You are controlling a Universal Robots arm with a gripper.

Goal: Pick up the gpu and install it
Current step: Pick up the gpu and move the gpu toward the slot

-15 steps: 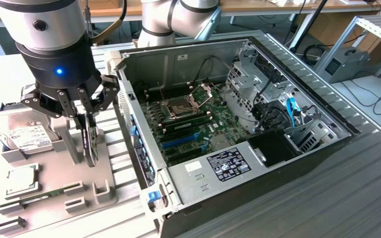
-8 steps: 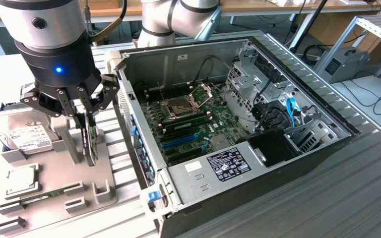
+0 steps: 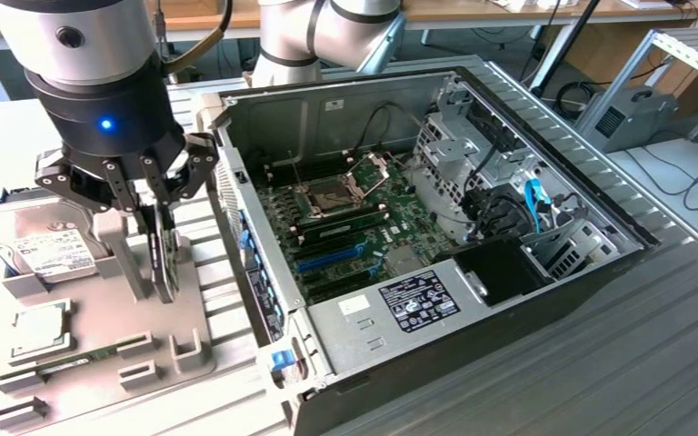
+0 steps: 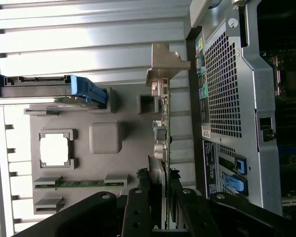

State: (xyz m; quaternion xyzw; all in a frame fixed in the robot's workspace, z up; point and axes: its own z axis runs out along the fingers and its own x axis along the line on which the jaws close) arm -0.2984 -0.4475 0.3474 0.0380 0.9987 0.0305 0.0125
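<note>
The gripper (image 3: 155,243) is seen at 9 o'clock of the exterior view, lowered over a gray holder tray (image 3: 94,309) that lies at 9 o'clock of the open computer case (image 3: 313,118). The gpu (image 3: 170,277) is stood on edge in this tray, and its upper edge is pinched between the 2 black fingers (image 4: 138,210) of the claw, 1 finger on each face of the card. Whether the card has been raised out of its slot cannot be told.

In the wrist view the gpu (image 4: 164,123) is seen edge-on, with its silver bracket (image 4: 163,64) at the end far from the gripper (image 4: 160,192) and the perforated rear panel of the case (image 4: 227,98) just beside it.

On the tray, a hard drive (image 3: 46,247) is found at 9 o'clock of the gpu, a processor chip (image 3: 40,331) at 8 o'clock, and a narrow green RAM stick (image 3: 76,361) at 7 o'clock. The motherboard (image 3: 362,218) is exposed inside the case, well apart from the card.
</note>
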